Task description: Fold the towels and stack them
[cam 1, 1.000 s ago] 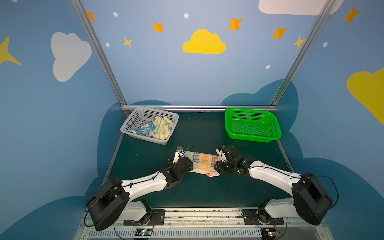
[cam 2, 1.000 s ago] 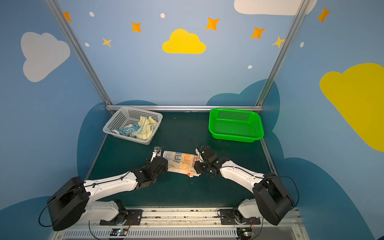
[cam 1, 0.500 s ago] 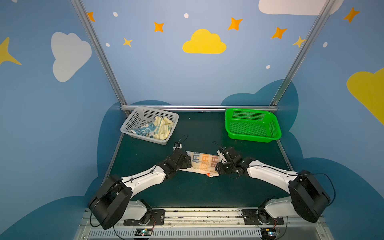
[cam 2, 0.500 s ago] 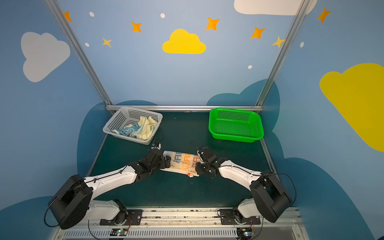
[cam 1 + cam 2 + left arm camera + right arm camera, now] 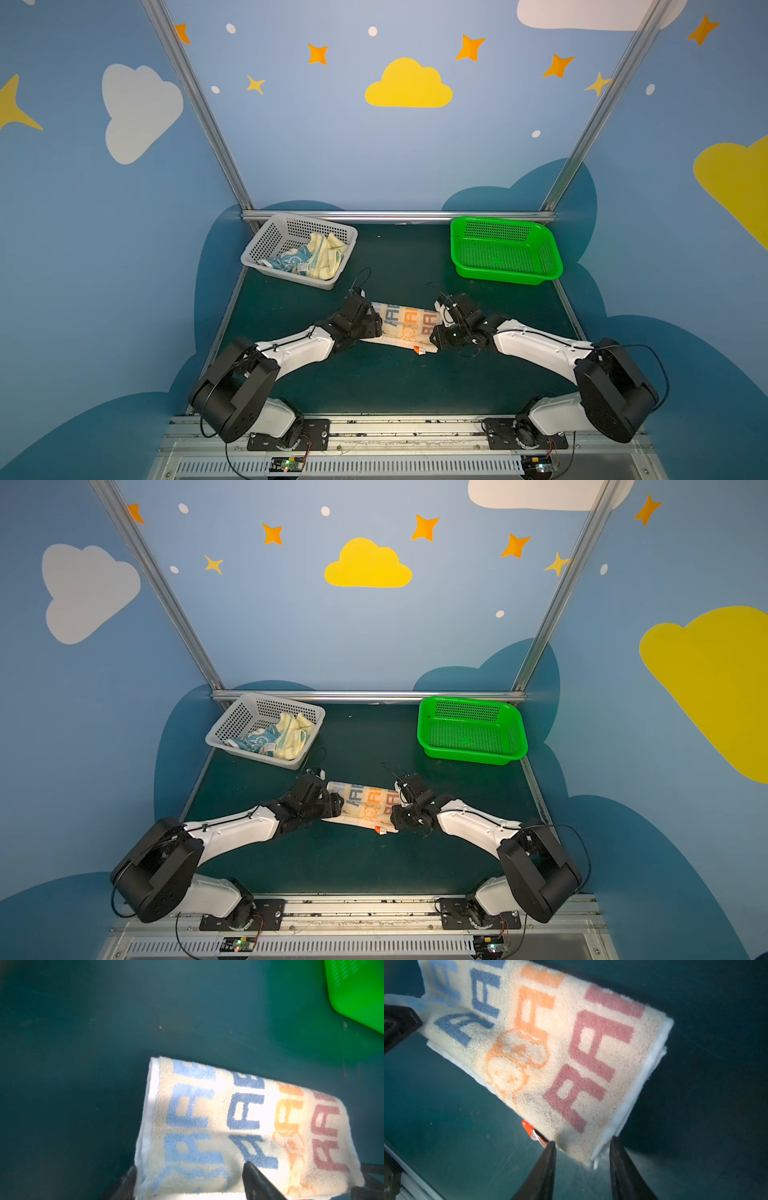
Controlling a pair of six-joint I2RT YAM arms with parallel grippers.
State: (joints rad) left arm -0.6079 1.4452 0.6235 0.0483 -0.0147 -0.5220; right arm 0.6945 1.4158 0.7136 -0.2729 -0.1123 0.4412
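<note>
The RABBIT-lettered towel [image 5: 409, 326] [image 5: 370, 806] lies folded into a long band on the dark green table. My left gripper [image 5: 376, 324] [image 5: 336, 804] is at its left end. In the left wrist view the towel [image 5: 239, 1122] fills the space between that gripper's [image 5: 188, 1167] wide-apart fingers; one finger rests on the cloth, the other beside its hem. My right gripper [image 5: 436, 332] [image 5: 395, 812] is at the right end. In the right wrist view it [image 5: 581, 1142] stands open astride the towel's [image 5: 550, 1053] near corner. A blue-and-cream towel [image 5: 286, 262] and a pale yellow towel [image 5: 328, 257] lie crumpled in the grey basket.
The grey basket [image 5: 266, 241] stands at the back left, close behind my left gripper. An empty green basket [image 5: 498, 230] [image 5: 357, 991] stands at the back right. An orange tag [image 5: 419, 350] [image 5: 528, 1128] sticks out from the towel's near edge.
My left gripper has shifted a little further back along the towel's left end, and its jaws widened, then narrowed. My right gripper has stayed at the right end.
</note>
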